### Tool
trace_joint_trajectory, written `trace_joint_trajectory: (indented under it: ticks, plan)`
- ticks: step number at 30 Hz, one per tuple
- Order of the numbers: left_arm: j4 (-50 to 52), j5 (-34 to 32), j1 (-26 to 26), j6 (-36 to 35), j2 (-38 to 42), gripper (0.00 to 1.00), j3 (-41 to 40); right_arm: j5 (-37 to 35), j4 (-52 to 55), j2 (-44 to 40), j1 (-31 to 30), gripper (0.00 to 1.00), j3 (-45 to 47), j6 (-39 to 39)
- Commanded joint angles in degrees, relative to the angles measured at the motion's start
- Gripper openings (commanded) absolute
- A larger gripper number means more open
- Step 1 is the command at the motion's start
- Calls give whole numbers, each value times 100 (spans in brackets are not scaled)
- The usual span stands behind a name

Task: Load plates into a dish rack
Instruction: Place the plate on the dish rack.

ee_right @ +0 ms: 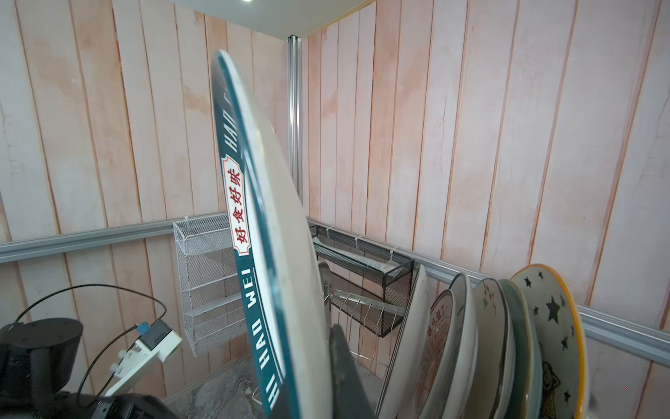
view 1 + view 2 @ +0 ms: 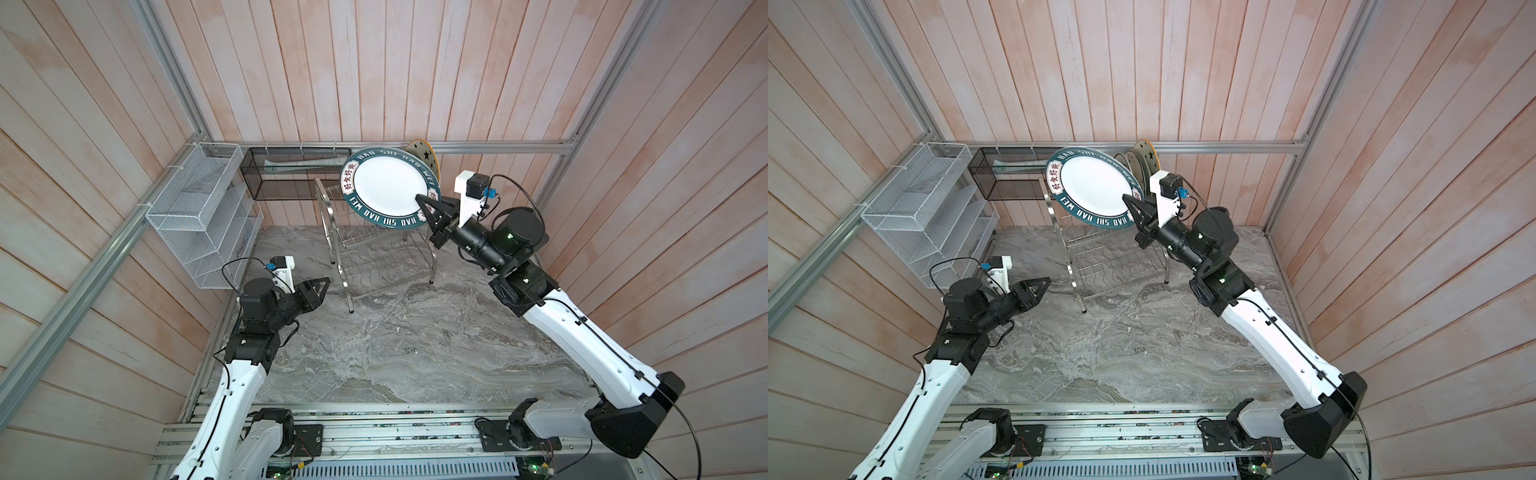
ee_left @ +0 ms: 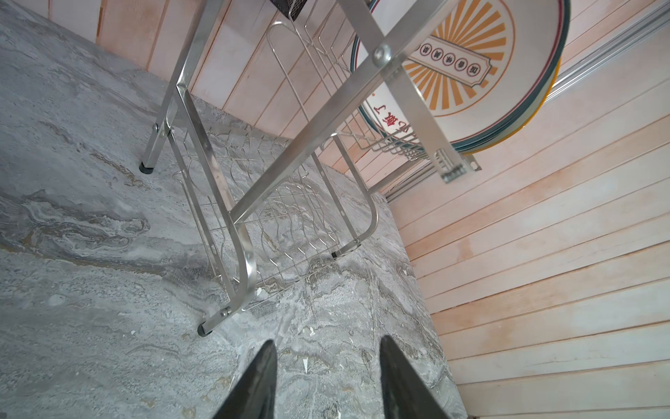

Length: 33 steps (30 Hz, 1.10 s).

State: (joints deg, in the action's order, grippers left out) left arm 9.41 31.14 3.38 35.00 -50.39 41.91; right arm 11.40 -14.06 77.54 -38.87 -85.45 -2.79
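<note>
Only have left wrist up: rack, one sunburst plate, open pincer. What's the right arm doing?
Observer: Right pincer is shut on the rim of a teal-rimmed plate, held over the dish rack top tier.
Operator: Plate orientation?
Observer: Nearly on edge, slightly tilted, white face showing in both top views.
Operator: Rack load?
Observer: Roughly six plates stand in a row at one end, a star-patterned plate outermost.
</note>
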Motion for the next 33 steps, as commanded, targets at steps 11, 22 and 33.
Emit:
trace_joint_trajectory:
  ticks: [11, 22, 33]
  plan:
    - [-295, 138, -32, 112, 292, 47, -156, -2950, -774, 1324, -412, 0, -1271, 374]
    - [-82, 59, -48, -19, 354, 47, -106, -4395, -336, 2691, -881, 0, -2715, 807]
    - [268, -41, -83, -194, 473, 47, 15, -5046, 280, 3836, -1113, 0, -3861, 822]
